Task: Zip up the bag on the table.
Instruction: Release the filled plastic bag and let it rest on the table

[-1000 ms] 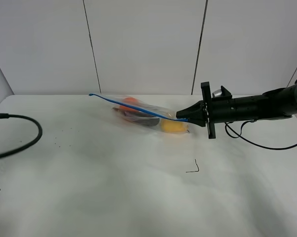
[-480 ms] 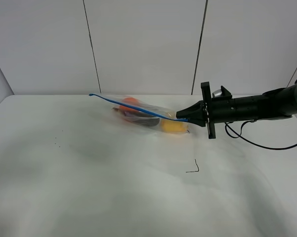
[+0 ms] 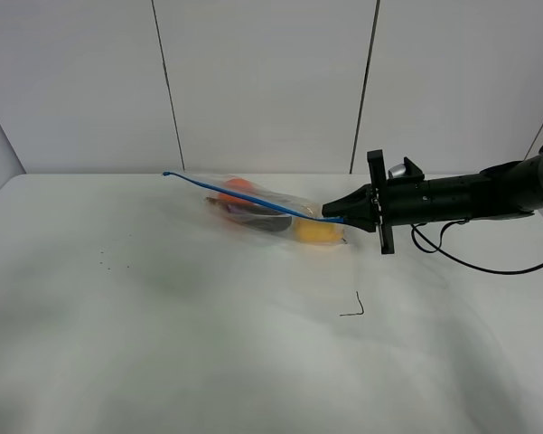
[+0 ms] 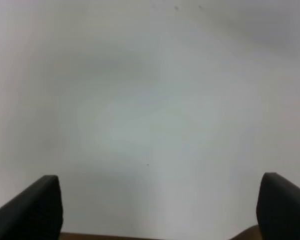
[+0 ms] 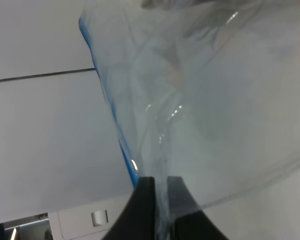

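The clear bag [image 3: 269, 210] lies at the back middle of the white table [image 3: 208, 344], with orange, purple and yellow items inside. Its blue zipper strip [image 3: 244, 197] runs from the raised far left corner to my right gripper [image 3: 329, 217]. The right gripper is shut on the bag's right end of the strip, seen close up in the right wrist view [image 5: 159, 192], where the bag [image 5: 199, 110] fills much of the frame. My left gripper [image 4: 157, 207] is open, with only its two dark fingertips [image 4: 37, 210] over bare table; it is outside the exterior high view.
A small black bent-line mark [image 3: 354, 307] sits on the table in front of the bag. A black cable [image 3: 488, 262] hangs under the right arm. White wall panels stand behind the table.
The left arm and its cable, at the left edge one second ago, have left the exterior high view. The right gripper and bag have not moved.
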{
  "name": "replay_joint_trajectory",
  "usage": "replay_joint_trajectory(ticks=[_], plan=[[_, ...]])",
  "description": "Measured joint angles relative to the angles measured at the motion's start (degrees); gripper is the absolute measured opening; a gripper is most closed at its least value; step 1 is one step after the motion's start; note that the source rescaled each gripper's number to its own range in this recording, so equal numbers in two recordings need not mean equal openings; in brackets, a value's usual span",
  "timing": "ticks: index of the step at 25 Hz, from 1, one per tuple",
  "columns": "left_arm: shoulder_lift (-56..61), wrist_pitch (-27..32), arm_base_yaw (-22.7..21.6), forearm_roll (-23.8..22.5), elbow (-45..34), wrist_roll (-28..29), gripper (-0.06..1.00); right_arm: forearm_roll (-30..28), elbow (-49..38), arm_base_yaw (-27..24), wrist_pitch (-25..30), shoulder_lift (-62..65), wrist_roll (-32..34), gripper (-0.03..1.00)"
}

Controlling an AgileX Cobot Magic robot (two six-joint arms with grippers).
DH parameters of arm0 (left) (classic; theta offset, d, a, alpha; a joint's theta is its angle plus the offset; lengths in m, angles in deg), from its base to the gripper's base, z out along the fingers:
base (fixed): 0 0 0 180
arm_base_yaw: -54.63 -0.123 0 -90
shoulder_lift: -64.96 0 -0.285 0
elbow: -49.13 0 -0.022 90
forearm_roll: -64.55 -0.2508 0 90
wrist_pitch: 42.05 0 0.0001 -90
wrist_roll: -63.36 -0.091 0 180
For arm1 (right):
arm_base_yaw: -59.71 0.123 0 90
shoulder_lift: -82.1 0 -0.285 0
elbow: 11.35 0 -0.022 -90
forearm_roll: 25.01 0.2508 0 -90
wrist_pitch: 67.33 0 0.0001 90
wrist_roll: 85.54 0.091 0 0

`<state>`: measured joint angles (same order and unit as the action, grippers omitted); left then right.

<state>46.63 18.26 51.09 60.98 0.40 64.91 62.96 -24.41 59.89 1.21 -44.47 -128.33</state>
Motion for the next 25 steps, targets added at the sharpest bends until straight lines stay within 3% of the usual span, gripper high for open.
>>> replay_joint_trajectory(ticks=[9,11,13,17,18,21,25], plan=[[10.61,0.1,-0.06,0.0,-0.06,0.0,0.99,0.0,0.0,0.0,0.0,0.0,0.0,0.0],[10.66,0.05,-0.06,0.06,-0.06,0.0,0.99,-0.13,0.0,0.0,0.0,0.0,0.0,0.04],[10.66,0.05,-0.06,0.06,-0.06,0.0,0.99,-0.36,0.0,0.0,0.0,0.0,0.0,0.18],[10.66,0.0,-0.06,0.06,-0.06,0.0,0.99,-1.79,0.0,0.0,-0.05,0.0,1.1,0.75],[10.66,0.0,-0.06,0.06,-0.06,0.0,0.99,-2.44,0.0,0.0,-0.05,0.0,1.37,0.86],[10.66,0.0,-0.06,0.06,-0.06,0.0,0.99,-6.42,0.59,0.0,-0.05,0.0,3.36,0.97],[10.66,0.0,-0.06,0.06,-0.06,0.0,0.99,-20.62,6.89,0.0,0.05,0.0,10.25,1.0]])
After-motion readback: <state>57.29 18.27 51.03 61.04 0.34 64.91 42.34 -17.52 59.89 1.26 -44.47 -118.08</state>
